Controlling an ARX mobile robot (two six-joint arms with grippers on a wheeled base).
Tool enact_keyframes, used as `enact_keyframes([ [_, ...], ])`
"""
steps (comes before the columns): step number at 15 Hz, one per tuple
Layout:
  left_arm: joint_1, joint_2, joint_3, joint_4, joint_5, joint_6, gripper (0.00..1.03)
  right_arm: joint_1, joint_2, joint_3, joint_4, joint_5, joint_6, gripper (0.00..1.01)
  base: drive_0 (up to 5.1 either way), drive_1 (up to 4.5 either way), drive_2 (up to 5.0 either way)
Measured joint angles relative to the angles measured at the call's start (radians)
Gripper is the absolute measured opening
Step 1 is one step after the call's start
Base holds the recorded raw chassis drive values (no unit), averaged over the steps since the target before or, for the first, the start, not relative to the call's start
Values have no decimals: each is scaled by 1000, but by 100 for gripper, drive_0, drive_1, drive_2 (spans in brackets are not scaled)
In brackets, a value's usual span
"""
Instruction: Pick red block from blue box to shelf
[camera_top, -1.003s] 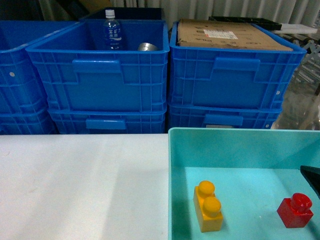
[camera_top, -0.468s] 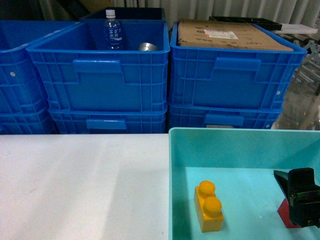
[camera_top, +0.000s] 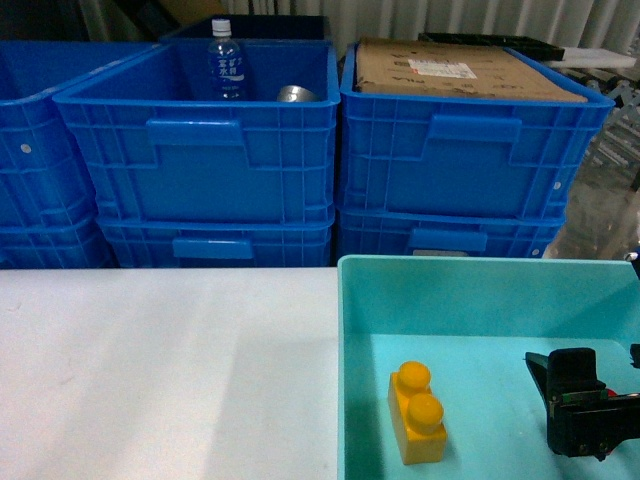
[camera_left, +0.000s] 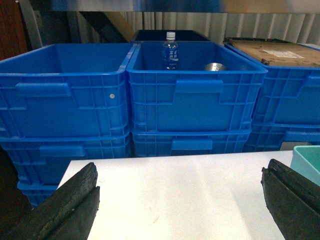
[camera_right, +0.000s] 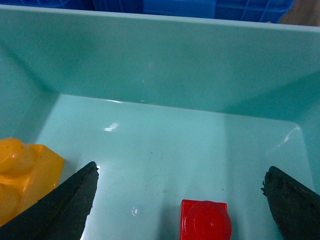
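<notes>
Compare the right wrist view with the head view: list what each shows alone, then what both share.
Only the right wrist view shows the red block clearly, lying between the open fingers; the head view has the right gripper covering most of it. Of the two, only the head view shows the white table, the water bottle and the cardboard. Both show the blue box, the yellow brick and the dark blue crates.

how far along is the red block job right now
Nothing is finished: the small red plastic block lies on the floor of the pale turquoise plastic box, beside the yellow-orange brick. In hand: the right gripper is inside the box, jaws open either side of the block, not touching it. The left gripper hangs open over the white table. Left: grasp, lift out, carry to the shelf.
</notes>
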Motion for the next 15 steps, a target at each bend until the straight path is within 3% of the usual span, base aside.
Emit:
enact_keyframes([
  [7, 0, 0, 0, 0, 0, 0, 98, -36, 82, -23, 99, -26, 8, 98, 0, 0, 0],
  [15, 0, 0, 0, 0, 0, 0, 98, -81, 122, -27, 161, -53, -24, 98, 0, 0, 0],
])
